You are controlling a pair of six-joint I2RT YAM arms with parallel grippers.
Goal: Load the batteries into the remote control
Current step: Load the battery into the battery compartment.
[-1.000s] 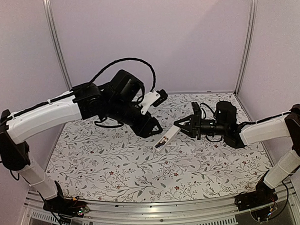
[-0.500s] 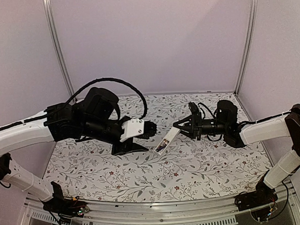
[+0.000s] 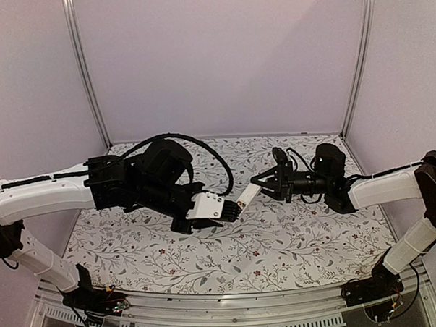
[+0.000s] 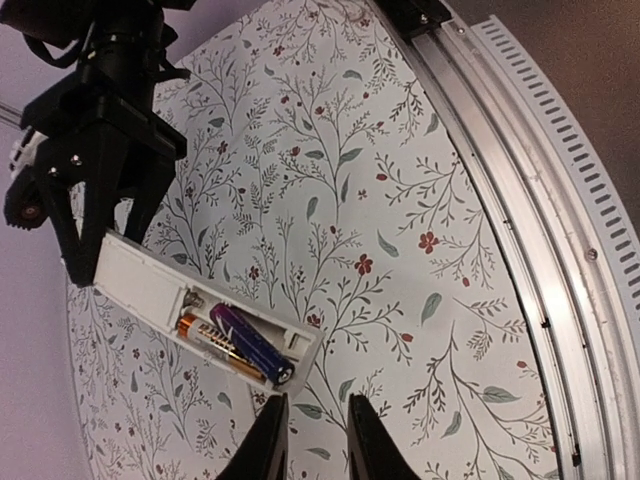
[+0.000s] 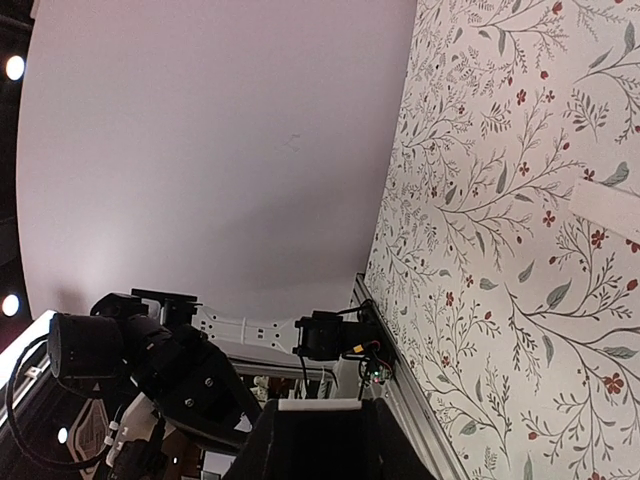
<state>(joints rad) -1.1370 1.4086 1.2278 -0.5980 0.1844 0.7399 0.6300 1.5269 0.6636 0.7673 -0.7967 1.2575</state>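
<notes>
Remote (image 3: 247, 195) hangs mid-frame in the top view, clenched at one end by the right hand (image 3: 265, 184), the left hand (image 3: 233, 208) just beside its free end. Left wrist: both batteries (image 4: 235, 342) lie in its open bay, left hand released and empty, but the purple one lies askew, so loading isn't done. Right wrist: a cover (image 5: 608, 210) lies on the bench (image 5: 480, 300) at right, unfitted.

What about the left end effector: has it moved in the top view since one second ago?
Yes. The left end effector has come away from the table's back edge, toward the remote control.
</notes>
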